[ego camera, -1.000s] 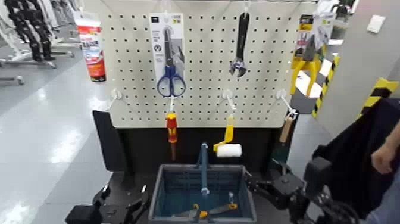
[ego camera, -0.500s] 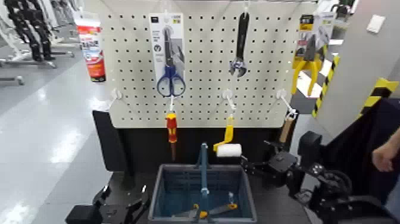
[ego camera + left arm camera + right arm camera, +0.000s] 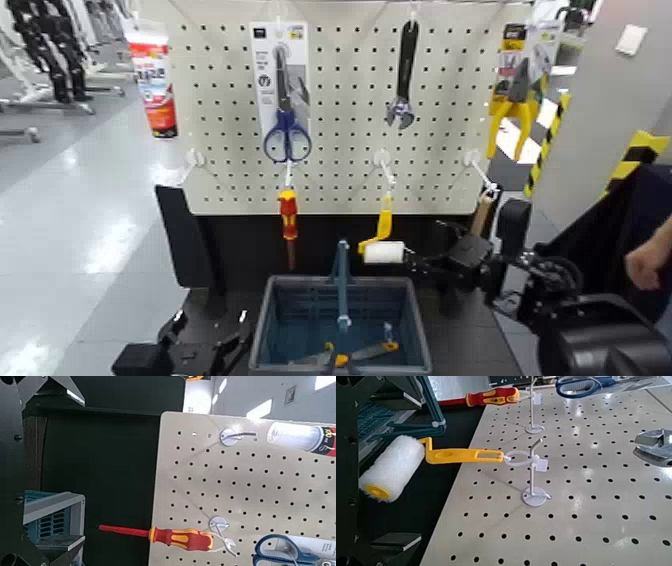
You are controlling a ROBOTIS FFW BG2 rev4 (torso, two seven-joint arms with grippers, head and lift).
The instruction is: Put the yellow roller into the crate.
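Inspecting from my side, I find a dark tabletop (image 3: 212, 303) below the pegboard (image 3: 345, 110); directly on it, before that board, stands one blue-grey crate (image 3: 262, 335).

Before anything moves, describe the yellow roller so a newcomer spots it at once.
Find the pegboard above the crate. Along its lower edge, the yellow roller hangs from the third hook from the left. Unlike the red-and-yellow screwdriver, it ends in a fluffy white cylinder.

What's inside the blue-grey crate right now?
In the crate lie a couple of tools with yellow parts, low down near its front. The central handle crosses in front of them, so I can't tell exactly what they are.
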